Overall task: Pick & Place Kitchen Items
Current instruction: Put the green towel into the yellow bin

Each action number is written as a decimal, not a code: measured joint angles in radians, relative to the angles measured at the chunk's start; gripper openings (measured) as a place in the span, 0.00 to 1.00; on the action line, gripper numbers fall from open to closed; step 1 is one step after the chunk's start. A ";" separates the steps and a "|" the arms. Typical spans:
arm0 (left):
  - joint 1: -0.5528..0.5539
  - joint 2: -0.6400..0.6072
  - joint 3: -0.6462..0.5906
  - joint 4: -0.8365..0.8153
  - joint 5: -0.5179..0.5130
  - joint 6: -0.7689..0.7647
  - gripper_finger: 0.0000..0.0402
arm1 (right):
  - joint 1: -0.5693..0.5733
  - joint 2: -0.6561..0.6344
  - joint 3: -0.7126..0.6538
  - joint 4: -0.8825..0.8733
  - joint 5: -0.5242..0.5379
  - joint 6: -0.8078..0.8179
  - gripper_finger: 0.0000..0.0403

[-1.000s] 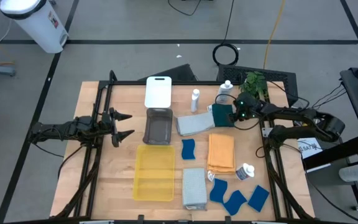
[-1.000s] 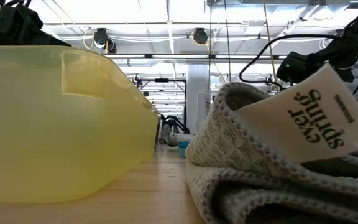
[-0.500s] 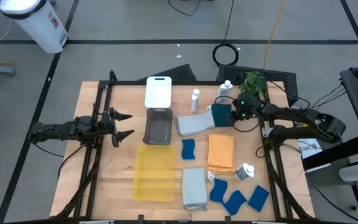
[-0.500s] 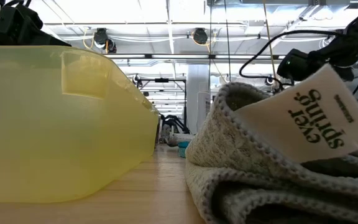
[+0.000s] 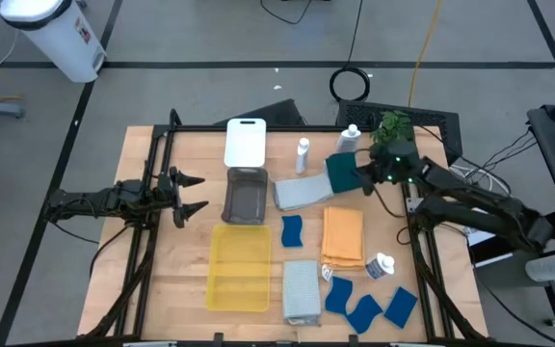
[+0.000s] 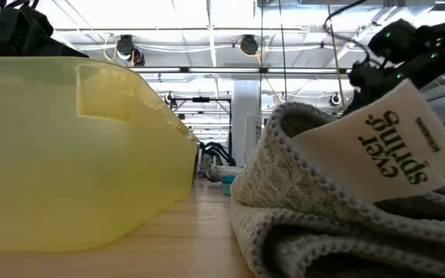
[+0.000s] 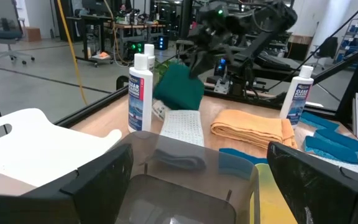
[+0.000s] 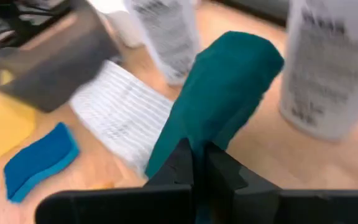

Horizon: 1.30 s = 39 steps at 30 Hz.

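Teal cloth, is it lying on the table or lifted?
Lifted. The right gripper has its jaws shut on the teal cloth, which hangs above the table.

You've got a light wooden table [image 5: 181, 289] here. Lying on it: a white tray [image 5: 245, 142], a grey tray [image 5: 246, 196] and a yellow tray [image 5: 240, 267] in a column, a pale grey cloth [image 5: 301, 193], an orange cloth [image 5: 343, 235], another grey cloth [image 5: 301, 291], blue sponges [image 5: 364, 308], one lone sponge [image 5: 292, 230], and white bottles [image 5: 303, 154] upright at the far edge, one [image 5: 381, 266] near the orange cloth.
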 joint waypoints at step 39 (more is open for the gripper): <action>0.001 0.000 0.000 0.275 -0.022 -0.006 0.93 | 0.807 0.225 0.299 -0.053 0.111 -0.319 0.00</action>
